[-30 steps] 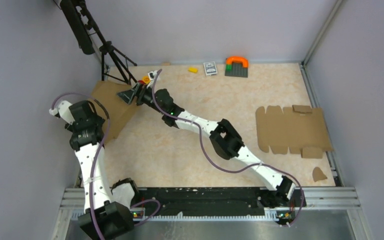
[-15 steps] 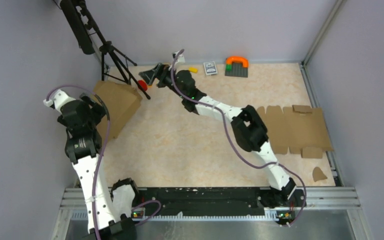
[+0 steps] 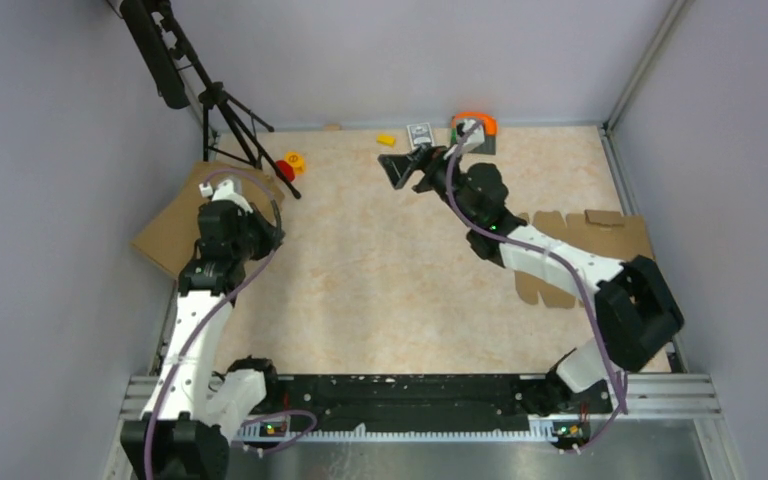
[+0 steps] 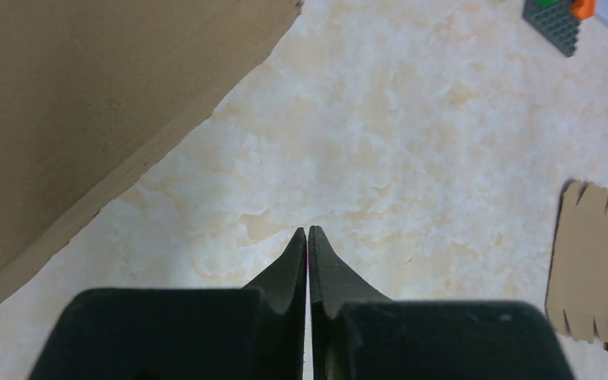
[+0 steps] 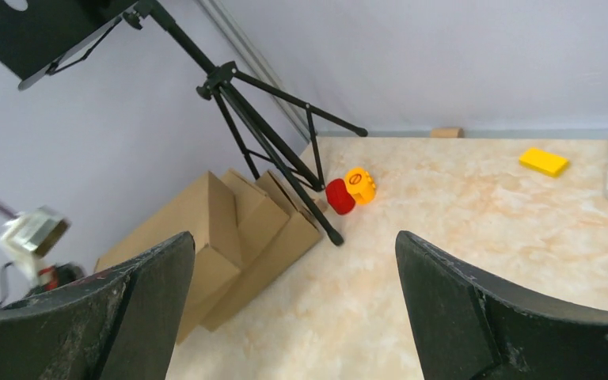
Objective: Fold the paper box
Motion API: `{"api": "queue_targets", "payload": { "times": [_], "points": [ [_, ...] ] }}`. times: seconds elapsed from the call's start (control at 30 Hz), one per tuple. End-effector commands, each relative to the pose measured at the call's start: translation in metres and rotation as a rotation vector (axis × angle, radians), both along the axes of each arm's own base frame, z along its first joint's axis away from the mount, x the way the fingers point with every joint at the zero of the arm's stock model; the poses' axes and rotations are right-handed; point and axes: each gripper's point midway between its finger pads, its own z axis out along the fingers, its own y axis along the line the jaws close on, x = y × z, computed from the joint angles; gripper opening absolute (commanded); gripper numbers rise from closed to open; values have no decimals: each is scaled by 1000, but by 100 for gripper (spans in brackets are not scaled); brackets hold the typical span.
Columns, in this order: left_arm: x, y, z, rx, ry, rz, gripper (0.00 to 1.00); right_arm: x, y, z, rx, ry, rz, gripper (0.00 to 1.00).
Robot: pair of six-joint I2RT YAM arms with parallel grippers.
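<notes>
Paper box [image 3: 168, 232], of plain brown corrugated cardboard and only partly folded, is no longer held up and is seen lying at the left edge of the frame. Just beside it, the left gripper [image 4: 308, 237] is drawn back, its jaws pressed together on nothing. The right gripper [image 3: 407, 168] is swung off to the upper centre, spread wide and empty. The folding is judged incomplete.

Even, diffuse illumination is recorded in all three views, only faint, soft-edged shadows being cast on the table [image 3: 360, 290]; the top view is held sharp throughout, while the left arm [image 5: 32, 229] is rendered motion-blurred at the left edge of the right wrist view.
</notes>
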Motion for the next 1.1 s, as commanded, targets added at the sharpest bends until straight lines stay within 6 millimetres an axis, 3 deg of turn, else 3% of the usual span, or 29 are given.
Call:
{"api": "queue_targets", "payload": {
  "times": [0.0,0.1,0.23,0.4,0.6,0.7,0.8,0.93,1.07],
  "points": [
    [27,-1,-7,4,-32,-7,0,-27,-33,16,-38,-64,-55,95],
    [43,10,-29,47,33,29,0,-45,-51,13,-81,-56,-67,94],
    [68,52,-49,147,88,208,0,-68,-78,12,-119,-66,-105,94],
    [104,92,-41,146,63,305,0,-90,-108,6,-168,-61,-151,94],
    [135,103,-27,194,57,292,0,-104,-132,-17,-254,-14,-195,95],
    [141,88,-23,178,42,198,0,-110,-146,-26,-290,-5,-230,95],
    [133,51,-16,181,28,97,0,-118,-160,-28,-304,-8,-264,96],
    [107,-5,-3,181,-24,-18,0,-120,-182,-34,-388,-10,-337,97],
    [71,-35,3,170,-97,-97,6,-117,-209,-45,-471,5,-437,99]
  ]
}}
